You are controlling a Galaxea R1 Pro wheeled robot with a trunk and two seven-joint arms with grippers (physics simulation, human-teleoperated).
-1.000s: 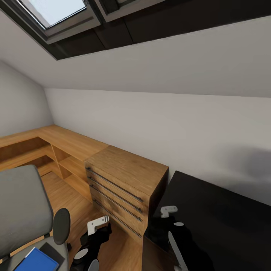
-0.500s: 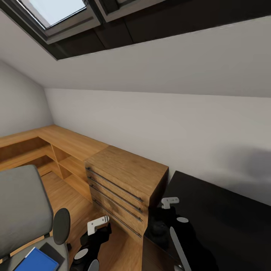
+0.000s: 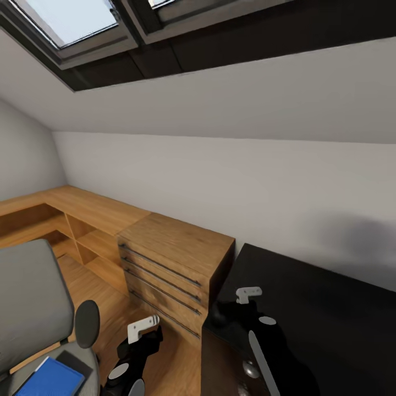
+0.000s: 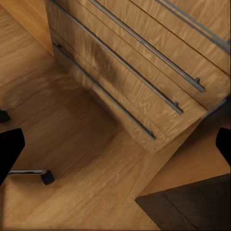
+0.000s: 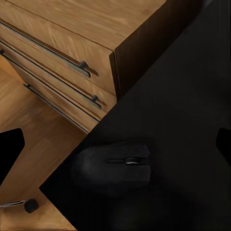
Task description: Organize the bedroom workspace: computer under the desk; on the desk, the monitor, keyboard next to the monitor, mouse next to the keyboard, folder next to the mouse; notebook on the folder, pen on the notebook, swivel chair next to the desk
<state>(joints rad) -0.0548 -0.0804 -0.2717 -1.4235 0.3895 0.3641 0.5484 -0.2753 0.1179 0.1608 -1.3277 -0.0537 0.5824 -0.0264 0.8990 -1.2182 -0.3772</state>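
The black worktop (image 3: pixel 330 308) fills the lower right of the head view, its near corner butting against a light wooden drawer chest (image 3: pixel 170 264) with long dark bar handles. Beyond the chest a low wooden shelf unit (image 3: pixel 66 220) runs along the white wall under a sloped ceiling with a skylight (image 3: pixel 66 22). At the lower left stands the swivel chair (image 3: pixel 33 308), grey back upright, one black armrest beside it. On its seat lies the blue folder (image 3: pixel 52 378), with the edge of the dark notebook (image 3: pixel 77 364) showing just beside it.

The right arm reaches over the worktop's corner, and its gripper (image 5: pixel 115 139) looks straight down on the mouse (image 5: pixel 126 162). The mouse rests on the glossy black surface close to the corner nearest the chest, lying between the two fingers, which are spread wide and stand well apart from it on either side, not touching.

The left gripper (image 4: pixel 115 144) hangs over the wooden floor (image 4: pixel 72 144) in front of the chest's lowest drawers, its fingers spread wide with nothing between them. A chrome leg and black caster (image 4: pixel 46 177) of the chair sit on the floor near one finger.
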